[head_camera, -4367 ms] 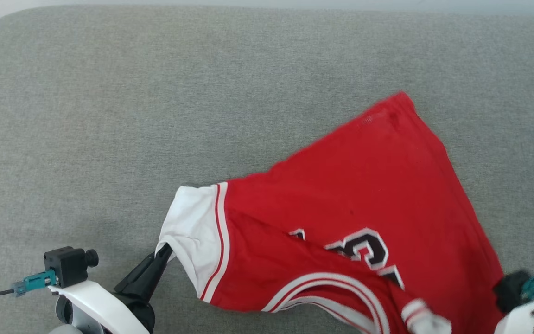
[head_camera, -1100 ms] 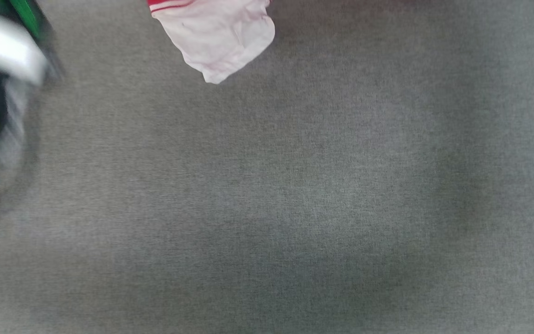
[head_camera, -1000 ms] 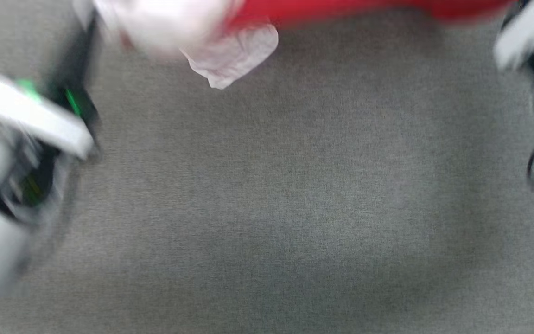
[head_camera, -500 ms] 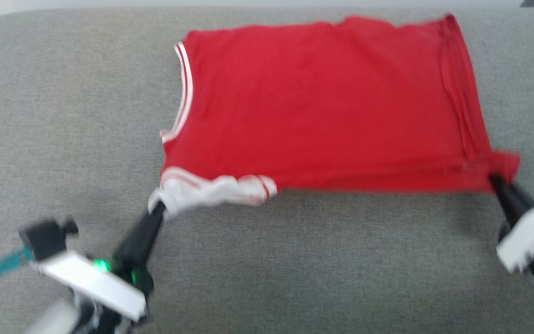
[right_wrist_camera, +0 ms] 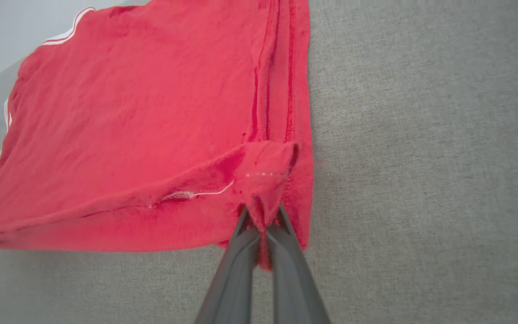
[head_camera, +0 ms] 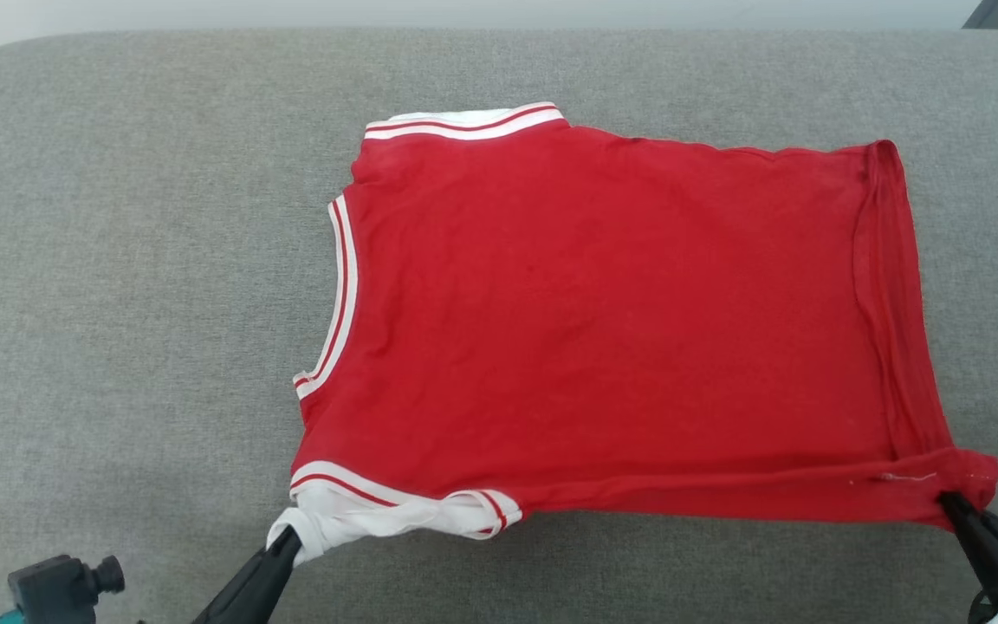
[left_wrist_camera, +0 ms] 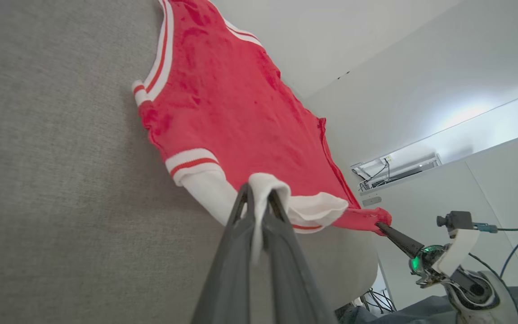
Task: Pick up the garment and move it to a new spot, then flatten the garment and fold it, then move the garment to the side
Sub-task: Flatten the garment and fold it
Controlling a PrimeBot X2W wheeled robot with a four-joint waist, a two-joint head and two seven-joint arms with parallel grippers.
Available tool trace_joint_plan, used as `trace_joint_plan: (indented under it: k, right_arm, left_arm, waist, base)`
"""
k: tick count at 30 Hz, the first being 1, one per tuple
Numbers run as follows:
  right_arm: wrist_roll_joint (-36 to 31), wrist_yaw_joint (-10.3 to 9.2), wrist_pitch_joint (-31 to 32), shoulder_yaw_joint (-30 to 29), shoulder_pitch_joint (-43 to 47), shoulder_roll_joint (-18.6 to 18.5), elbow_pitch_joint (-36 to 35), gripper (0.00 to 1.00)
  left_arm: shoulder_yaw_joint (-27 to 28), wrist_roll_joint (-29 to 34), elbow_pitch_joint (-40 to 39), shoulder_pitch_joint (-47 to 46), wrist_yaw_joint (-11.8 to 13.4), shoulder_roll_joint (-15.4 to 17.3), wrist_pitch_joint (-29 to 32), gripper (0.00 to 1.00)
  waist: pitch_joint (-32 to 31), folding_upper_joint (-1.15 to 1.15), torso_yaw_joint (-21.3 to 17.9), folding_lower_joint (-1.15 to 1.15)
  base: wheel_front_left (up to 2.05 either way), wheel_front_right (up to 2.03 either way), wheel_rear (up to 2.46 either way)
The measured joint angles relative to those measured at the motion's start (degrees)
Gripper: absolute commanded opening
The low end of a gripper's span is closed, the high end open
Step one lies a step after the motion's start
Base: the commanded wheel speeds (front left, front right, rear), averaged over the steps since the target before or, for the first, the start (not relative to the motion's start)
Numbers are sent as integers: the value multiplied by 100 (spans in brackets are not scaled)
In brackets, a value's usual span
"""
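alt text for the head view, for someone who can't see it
A red jersey with white-and-red trim lies spread nearly flat on a grey fabric surface. The left hand pinches its white sleeve at lower left, and the right hand pinches a red hem corner at lower right.

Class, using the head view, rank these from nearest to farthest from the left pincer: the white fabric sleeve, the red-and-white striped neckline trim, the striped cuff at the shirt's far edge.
1. White fabric sleeve: clamped in the left pincer, lower left.
2. Red-and-white striped neckline trim: left side, mid-height of the view.
3. Striped cuff: far edge, top of the view.
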Motion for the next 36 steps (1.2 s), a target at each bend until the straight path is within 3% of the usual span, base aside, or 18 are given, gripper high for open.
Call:
trace_joint_plan:
  k: [4, 8, 20, 29, 36]
  right_arm:
    - [-3, -1, 68, -74, -116, 113, -35, 0]
    - [-65, -1, 91, 1, -597, 111, 180, 0]
    - [-292, -1, -36, 457, -2471, -118, 1477, 0]
    - [-292, -1, -474, 566, -2758, -145, 2190, 0]
    - [-263, 0, -822, 691, -2871, -120, 2563, 0]
  left_arm:
    - [-138, 40, -92, -254, 0, 120, 0, 0]
    - [-420, -37, 8, -1100, 0, 178, 129, 0]
    - [-772, -802, 1193, -3506, 0, 146, 1005, 0]
    - [-813, -1078, 2109, -3941, 0, -166, 1003, 0]
    - [-1070, -980, 2898, -3953, 0, -204, 989, 0]
  waist:
    - [45, 0, -33, 0]
    - [148, 0, -59, 0]
    - [702, 0, -283, 0]
    - [923, 0, -366, 0]
    - [934, 0, -430, 0]
  base:
    - [0, 0, 0]
    - [0, 0, 0]
    - [0, 0, 0]
    - [0, 0, 0]
    - [0, 0, 0]
